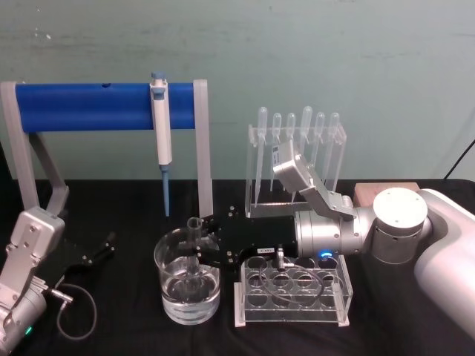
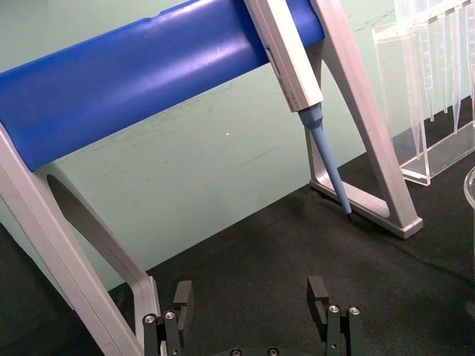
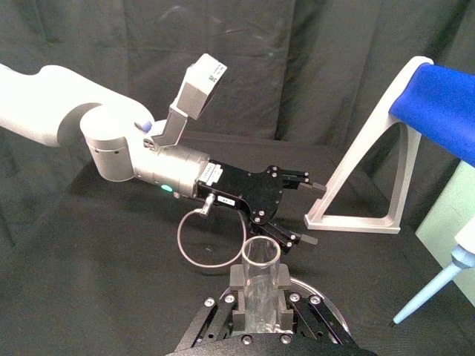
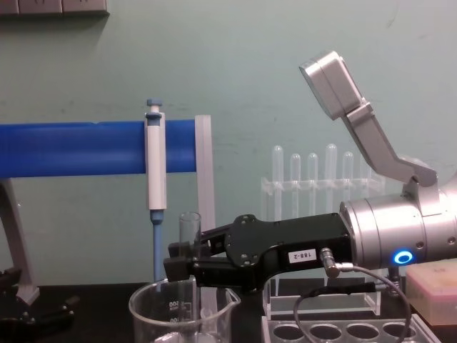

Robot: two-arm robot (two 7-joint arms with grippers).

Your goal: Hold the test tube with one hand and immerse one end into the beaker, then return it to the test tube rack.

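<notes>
The beaker (image 1: 169, 256) stands front centre on the black table, with water in it. The test tube (image 1: 195, 231) stands upright inside it, its open rim above the beaker's rim and its lower end down in the water. My right gripper (image 1: 199, 248) reaches in from the right and is shut on the tube's upper part. The chest view shows the tube (image 4: 189, 232) reaching down into the beaker (image 4: 153, 314) with the right gripper (image 4: 184, 268) closed around it. In the right wrist view the tube (image 3: 261, 285) sits between the fingers (image 3: 237, 291). My left gripper (image 1: 98, 252) rests open at the left.
A blue-and-white pipettor (image 1: 162, 126) hangs from the blue bar stand (image 1: 82, 106) behind the beaker. A clear pipette stand (image 1: 297, 159) is at the back. A clear tube rack (image 1: 293, 295) sits right of the beaker, under the right arm. A wooden block (image 1: 382, 194) lies far right.
</notes>
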